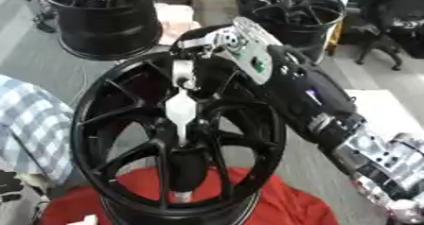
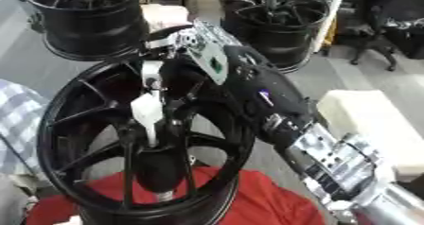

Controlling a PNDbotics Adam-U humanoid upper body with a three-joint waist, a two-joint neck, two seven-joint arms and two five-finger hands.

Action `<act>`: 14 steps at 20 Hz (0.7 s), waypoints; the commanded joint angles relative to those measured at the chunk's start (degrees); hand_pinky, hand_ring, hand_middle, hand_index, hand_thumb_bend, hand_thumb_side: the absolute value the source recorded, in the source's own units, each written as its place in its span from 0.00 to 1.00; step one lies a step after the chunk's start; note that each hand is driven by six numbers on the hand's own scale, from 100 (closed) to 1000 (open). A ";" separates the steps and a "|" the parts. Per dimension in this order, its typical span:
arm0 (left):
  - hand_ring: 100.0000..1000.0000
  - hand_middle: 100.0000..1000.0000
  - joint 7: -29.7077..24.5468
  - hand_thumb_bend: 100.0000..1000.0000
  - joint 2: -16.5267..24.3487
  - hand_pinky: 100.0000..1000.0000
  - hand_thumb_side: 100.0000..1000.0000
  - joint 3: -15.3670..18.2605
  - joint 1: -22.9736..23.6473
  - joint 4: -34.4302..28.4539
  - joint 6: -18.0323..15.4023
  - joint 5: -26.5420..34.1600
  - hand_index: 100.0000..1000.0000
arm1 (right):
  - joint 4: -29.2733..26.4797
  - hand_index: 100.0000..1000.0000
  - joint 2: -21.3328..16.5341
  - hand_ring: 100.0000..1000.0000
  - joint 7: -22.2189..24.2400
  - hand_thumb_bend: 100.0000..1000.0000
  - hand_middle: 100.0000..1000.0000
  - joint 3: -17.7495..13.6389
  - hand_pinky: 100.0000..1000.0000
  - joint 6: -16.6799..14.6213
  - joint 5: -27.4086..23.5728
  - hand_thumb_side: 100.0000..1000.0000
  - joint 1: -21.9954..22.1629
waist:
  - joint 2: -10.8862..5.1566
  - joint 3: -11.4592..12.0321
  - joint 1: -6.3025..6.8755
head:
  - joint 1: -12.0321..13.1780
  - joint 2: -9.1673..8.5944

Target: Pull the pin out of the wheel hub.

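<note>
Right now the right hand (image 1: 217, 43) reaches in from the lower right, its black and silver arm crossing over the rim of the black wheel hub (image 1: 178, 134). The hand sits above the hub's far rim, wrist plate turned toward the camera, and one pale finger points down behind the top of a pale, whitish pin (image 1: 181, 108). That pin runs straight down to the hub's centre, where the spokes meet; it is wide at the top and narrows toward the middle, and its lower end is in the centre hole. Below the hand, the hub stands on a red cloth (image 1: 286, 200) that spreads out under its near rim. Beyond the hand, two more black wheels stand on the floor, one to the far left (image 1: 103, 16) and one to the far right (image 1: 290, 11). Left of the hand, at the picture's edge, lies blue-and-white checked fabric (image 1: 29, 120). The left hand shows in neither view.
</note>
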 commanded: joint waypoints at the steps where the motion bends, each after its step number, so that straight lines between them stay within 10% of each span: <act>1: 0.68 0.59 -0.23 0.35 0.93 0.68 0.69 0.01 -0.52 -1.19 -0.11 -0.16 0.72 | -3.80 0.74 -2.86 0.48 -0.18 0.00 0.52 -0.48 0.52 0.78 -2.57 0.08 -2.70 | -0.74 -0.12 0.51 | -0.04 0.27; 8: 0.68 0.59 0.14 0.34 1.26 0.68 0.69 0.33 -0.07 -1.06 -0.02 -0.36 0.72 | -12.35 0.74 -13.14 0.47 -0.98 0.00 0.51 -2.95 0.52 4.38 -7.26 0.05 -4.52 | -1.16 -1.14 0.02 | 1.13 0.74; 13: 0.68 0.59 0.72 0.34 1.52 0.68 0.69 0.73 0.03 -0.94 0.14 -0.04 0.72 | -21.53 0.73 -27.58 0.46 -7.20 0.00 0.49 -9.07 0.51 7.67 -10.96 0.04 4.83 | -0.94 -2.10 -0.16 | 2.40 0.34; 14: 0.68 0.59 0.81 0.34 1.56 0.68 0.69 0.75 0.01 -0.89 0.14 0.04 0.72 | -23.34 0.73 -30.00 0.46 -9.14 0.16 0.50 -10.50 0.51 8.48 -11.81 0.00 7.50 | -0.88 -2.11 -0.17 | 2.45 0.23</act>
